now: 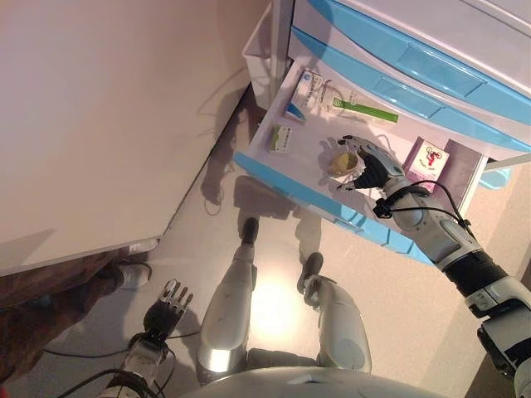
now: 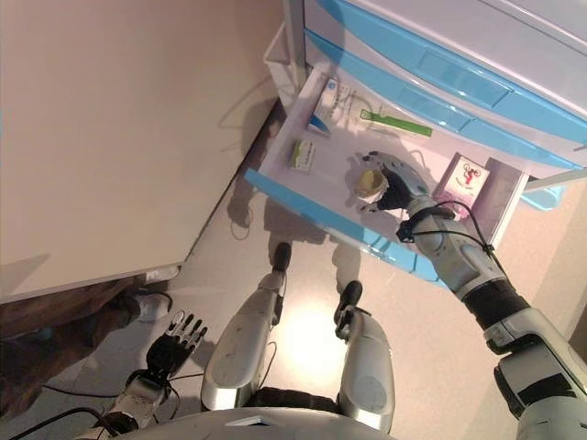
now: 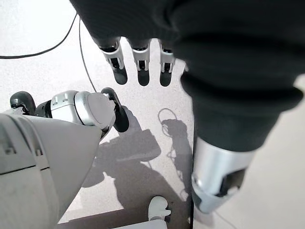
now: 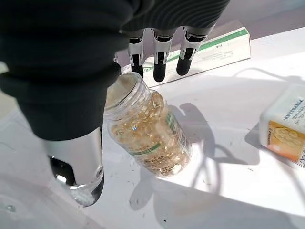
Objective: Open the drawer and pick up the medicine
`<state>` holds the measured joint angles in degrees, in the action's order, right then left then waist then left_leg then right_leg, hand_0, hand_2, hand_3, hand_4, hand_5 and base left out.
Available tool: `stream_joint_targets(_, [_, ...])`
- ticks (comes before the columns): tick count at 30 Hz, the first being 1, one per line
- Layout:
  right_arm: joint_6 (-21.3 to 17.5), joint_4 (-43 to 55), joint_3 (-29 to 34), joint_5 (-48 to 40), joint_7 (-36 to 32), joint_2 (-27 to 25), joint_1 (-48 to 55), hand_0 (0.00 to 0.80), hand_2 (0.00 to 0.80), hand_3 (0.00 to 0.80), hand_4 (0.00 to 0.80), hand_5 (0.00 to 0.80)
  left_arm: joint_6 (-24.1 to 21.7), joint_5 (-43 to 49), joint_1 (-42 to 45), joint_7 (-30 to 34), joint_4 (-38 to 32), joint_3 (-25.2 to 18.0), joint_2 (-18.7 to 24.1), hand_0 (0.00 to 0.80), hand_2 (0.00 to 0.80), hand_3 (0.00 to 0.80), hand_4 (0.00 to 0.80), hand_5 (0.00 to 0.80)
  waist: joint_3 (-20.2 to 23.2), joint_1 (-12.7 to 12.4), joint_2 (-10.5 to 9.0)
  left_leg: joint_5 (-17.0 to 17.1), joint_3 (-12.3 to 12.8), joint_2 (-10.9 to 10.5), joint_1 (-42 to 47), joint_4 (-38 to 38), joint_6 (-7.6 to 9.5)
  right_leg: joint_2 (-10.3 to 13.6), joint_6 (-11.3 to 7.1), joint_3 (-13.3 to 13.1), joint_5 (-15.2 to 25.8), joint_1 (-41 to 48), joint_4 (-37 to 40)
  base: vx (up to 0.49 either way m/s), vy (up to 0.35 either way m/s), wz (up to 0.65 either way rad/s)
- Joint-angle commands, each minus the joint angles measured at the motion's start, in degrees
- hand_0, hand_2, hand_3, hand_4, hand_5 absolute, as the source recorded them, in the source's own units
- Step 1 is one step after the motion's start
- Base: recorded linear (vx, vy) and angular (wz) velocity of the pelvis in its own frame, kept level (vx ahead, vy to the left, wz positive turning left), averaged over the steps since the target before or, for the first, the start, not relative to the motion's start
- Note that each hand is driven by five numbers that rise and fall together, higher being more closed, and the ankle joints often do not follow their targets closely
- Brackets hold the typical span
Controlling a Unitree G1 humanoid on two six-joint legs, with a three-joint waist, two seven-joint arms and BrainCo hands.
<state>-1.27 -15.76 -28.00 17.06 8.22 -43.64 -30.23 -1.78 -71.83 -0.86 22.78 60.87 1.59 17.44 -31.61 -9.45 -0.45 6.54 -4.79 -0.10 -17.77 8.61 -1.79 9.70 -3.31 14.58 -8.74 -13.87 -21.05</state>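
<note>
The drawer (image 1: 290, 187), white with a blue front, stands pulled out of the cabinet. A clear bottle of yellow capsules (image 4: 147, 129) stands upright on the drawer floor (image 1: 339, 161). My right hand (image 1: 375, 169) is over it, with the thumb (image 4: 78, 162) on one side and the straight fingers (image 4: 159, 62) past its other side, not closed round it. My left hand (image 1: 168, 303) hangs open low by the floor, far from the drawer; it also shows in the left wrist view (image 3: 139, 57).
Also in the drawer are a long green-and-white box (image 1: 365, 109), a white-and-blue box (image 1: 307, 89), a small green-marked box (image 1: 280, 138) and a pink box (image 1: 427, 159). Shut blue drawers (image 1: 431, 66) sit above. A large pale surface (image 1: 99, 124) fills the left.
</note>
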Motion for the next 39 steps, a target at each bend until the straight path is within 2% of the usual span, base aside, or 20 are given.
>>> stream_joint_targets(1, [-1.0, 1.4, -1.8, 0.5, 0.6, -0.7, -3.0, 0.000, 0.000, 0.000, 0.000, 0.000, 0.4, 2.1, 1.9, -0.1, -1.8, 2.0, -0.2, 0.000, 0.000, 0.000, 0.000, 0.000, 2.2, -0.7, 0.02, -7.7, 0.9, 0.3, -0.8, 6.5, -0.22, 0.8, -1.22, -0.4, 6.9, -1.3, 5.4, 0.000, 0.000, 0.00])
stream_joint_targets(12, [-0.3, -0.5, -3.0, 0.5, -0.5, -0.1, -4.4, 0.000, 0.000, 0.000, 0.000, 0.000, 0.5, 2.1, 1.9, -0.1, -1.4, 2.0, -0.2, 0.000, 0.000, 0.000, 0.000, 0.000, 2.3, -1.2, 0.03, -7.7, 0.6, 0.1, -0.6, 6.4, -0.18, 1.0, -1.29, -0.2, 6.9, -1.1, 5.5, 0.000, 0.000, 0.00])
stream_joint_targets(13, [-0.3, -0.8, -3.2, 0.4, -0.5, 0.0, -4.5, 0.220, 0.220, 0.220, 0.220, 0.220, 0.5, 2.3, 1.9, -0.1, -1.2, 2.0, -0.1, 0.000, 0.000, 0.000, 0.000, 0.000, 2.3, -1.2, 0.03, -7.7, 0.6, 0.1, -0.6, 6.4, -0.20, 1.0, -1.28, -0.2, 6.9, -1.1, 5.5, 0.000, 0.000, 0.00])
stream_joint_targets(14, [-0.1, -0.9, -3.3, 0.5, -0.5, 0.1, -4.6, 0.351, 0.351, 0.351, 0.351, 0.351, 0.5, 2.3, 1.8, -0.2, -1.3, 2.0, -0.1, 0.000, 0.000, 0.000, 0.000, 0.000, 2.3, -1.2, 0.04, -7.7, 0.6, 0.1, -0.6, 6.4, -0.21, 1.0, -1.30, -0.2, 6.9, -1.1, 5.5, 0.000, 0.000, 0.00])
stream_joint_targets(15, [-0.2, -1.3, -3.4, 0.5, -0.7, 0.1, -4.7, 0.527, 0.527, 0.527, 0.527, 0.527, 0.6, 2.3, 1.9, 0.0, -1.2, 2.0, -0.2, 0.000, 0.000, 0.000, 0.000, 0.000, 2.1, -1.4, 0.13, -8.0, 0.7, 0.1, -0.5, 6.7, -0.22, 1.1, -1.29, -0.2, 6.7, -1.0, 5.2, 0.000, 0.000, 0.00])
stream_joint_targets(16, [-0.4, -1.5, -3.5, 0.5, -0.7, 0.1, -4.7, 0.800, 0.800, 0.800, 0.800, 0.800, 0.6, 2.4, 1.9, 0.0, -1.2, 2.0, -0.1, 0.000, 0.000, 0.000, 0.000, 0.000, 2.1, -1.4, 0.13, -8.0, 0.7, 0.1, -0.5, 6.7, -0.20, 1.1, -1.29, -0.2, 6.7, -1.1, 5.1, 0.000, 0.000, 0.00])
stream_joint_targets(39, [-1.6, -1.8, -3.8, 1.0, 0.3, 0.1, -4.9, 0.800, 0.800, 0.800, 0.800, 0.800, 0.5, 2.5, 2.0, 0.1, -1.5, 2.2, 0.1, 0.000, 0.000, 0.000, 0.000, 0.000, 1.8, -1.4, -0.05, -7.9, 0.7, 0.3, -0.4, 6.4, -0.17, 0.9, -1.42, -0.1, 6.9, -1.1, 5.4, 0.000, 0.000, 0.00])
